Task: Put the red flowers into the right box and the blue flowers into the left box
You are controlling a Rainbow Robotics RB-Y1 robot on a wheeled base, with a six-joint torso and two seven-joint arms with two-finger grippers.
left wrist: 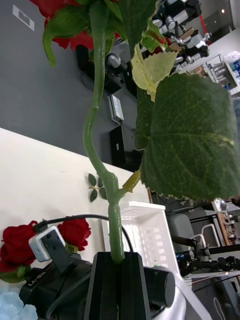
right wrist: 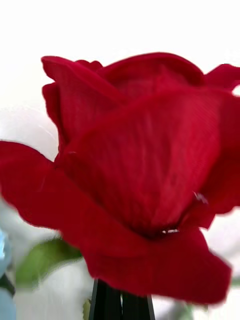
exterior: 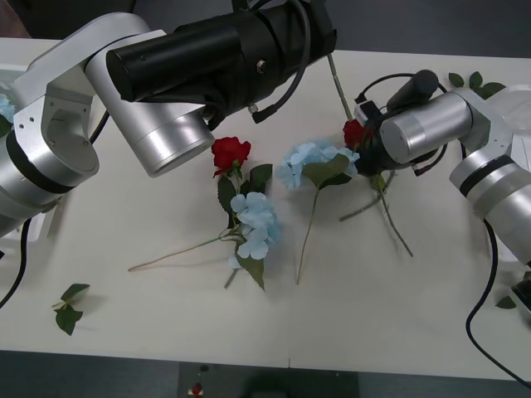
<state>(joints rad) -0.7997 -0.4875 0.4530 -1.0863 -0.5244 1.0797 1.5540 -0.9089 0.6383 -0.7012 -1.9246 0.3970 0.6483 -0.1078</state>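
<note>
Left end effector [left wrist: 117, 285] high, clamped on a rose stem [left wrist: 97, 130]; right end effector [right wrist: 121, 302] closed on another rose [right wrist: 145, 165] mid-worktop [exterior: 373, 307].

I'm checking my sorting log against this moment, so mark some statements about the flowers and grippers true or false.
1. The left gripper grips a red flower by its green stem. True.
2. The two blue flowers lie in a box. False: they lie on the bare table.
3. A second red flower lies on the table beside a blue one. True.
4. The loose leaf sprig lies on the robot's right. False: on its left.
5. The right gripper is wide open. False: it is shut just under a third red flower.
</note>
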